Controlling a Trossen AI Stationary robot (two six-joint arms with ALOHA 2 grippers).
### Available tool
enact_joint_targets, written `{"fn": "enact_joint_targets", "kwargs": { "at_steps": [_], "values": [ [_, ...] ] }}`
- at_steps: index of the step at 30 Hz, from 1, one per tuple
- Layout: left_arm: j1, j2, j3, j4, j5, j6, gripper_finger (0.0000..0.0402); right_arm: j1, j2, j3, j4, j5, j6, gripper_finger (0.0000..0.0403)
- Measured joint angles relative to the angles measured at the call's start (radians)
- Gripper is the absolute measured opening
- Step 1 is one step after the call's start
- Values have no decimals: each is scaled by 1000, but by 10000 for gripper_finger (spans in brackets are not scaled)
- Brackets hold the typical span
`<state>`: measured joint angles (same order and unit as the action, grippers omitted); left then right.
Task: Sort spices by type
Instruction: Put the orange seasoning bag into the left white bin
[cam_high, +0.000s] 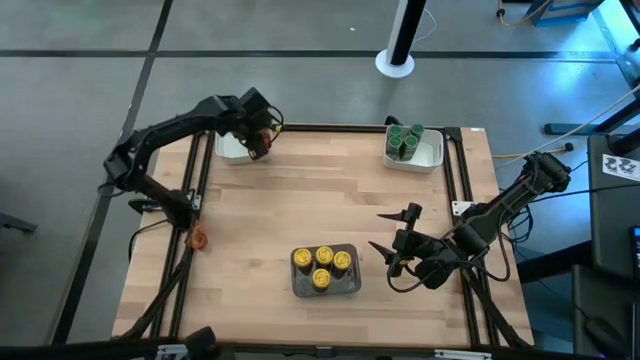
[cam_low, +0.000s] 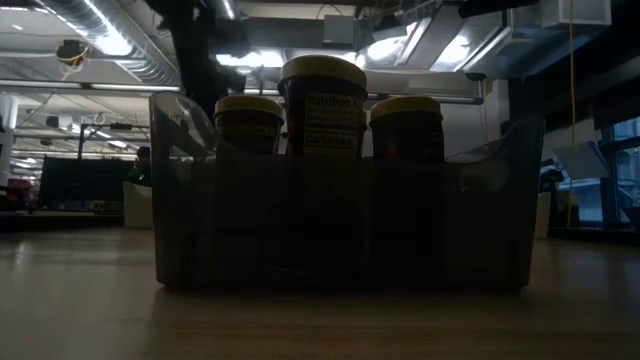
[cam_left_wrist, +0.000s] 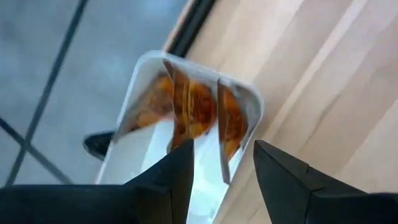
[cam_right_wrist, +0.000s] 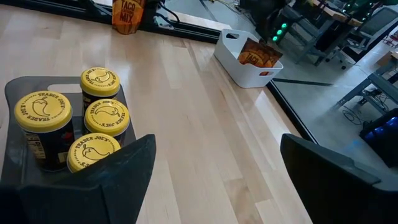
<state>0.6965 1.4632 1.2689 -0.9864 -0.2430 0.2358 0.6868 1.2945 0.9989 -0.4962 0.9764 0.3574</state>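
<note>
My left gripper (cam_high: 262, 139) is stretched to the far left corner of the table, jaws apart; my right gripper (cam_high: 392, 241) hangs high near the front right, jaws wide

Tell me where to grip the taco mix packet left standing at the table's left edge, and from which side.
Grip the upper edge of the taco mix packet, coming from above. It seems to stand upright outside the trays, so the thin top is probably the easiest part to pinch. The left gripper is nearer.

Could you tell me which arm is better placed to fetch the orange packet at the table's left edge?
The left arm: the crinkly orange packet stands upright, nearer the left end effector; the right end effector waits across the table.
</note>
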Motion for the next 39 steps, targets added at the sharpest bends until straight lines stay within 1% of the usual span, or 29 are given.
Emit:
{"fn": "enact_joint_targets", "kwargs": {
  "at_steps": [3,6,9,11,13,16,19,21,24,29,33,39],
  "values": [
    [-24,-46,25,15,0,0,149,0,0,0,0,0,0,344],
    [-43,-80,31,75,0,-18,149,0,0,0,0,0,0,344],
    [-62,-97,31,163,4,-77,149,0,0,0,1,0,0,344],
    [-71,-98,31,230,4,-81,154,0,0,0,2,0,0,344],
    [-82,-97,31,279,4,-81,168,0,0,0,8,0,0,344],
    [-104,-97,31,335,4,-55,202,0,0,0,19,0,0,344],
    [-136,-96,53,338,4,-46,240,0,0,0,25,0,0,344],
    [-166,-97,88,321,5,-49,261,0,0,0,24,0,0,344],
    [-230,-97,163,228,6,-56,280,0,0,0,24,0,0,344],
    [-368,-97,263,75,6,-105,284,0,0,0,24,0,0,344],
    [-486,-97,291,-28,6,-200,279,0,0,0,25,0,0,344],
    [-668,-97,292,-183,5,-411,280,0,0,0,25,0,2,344]
  ]
}}
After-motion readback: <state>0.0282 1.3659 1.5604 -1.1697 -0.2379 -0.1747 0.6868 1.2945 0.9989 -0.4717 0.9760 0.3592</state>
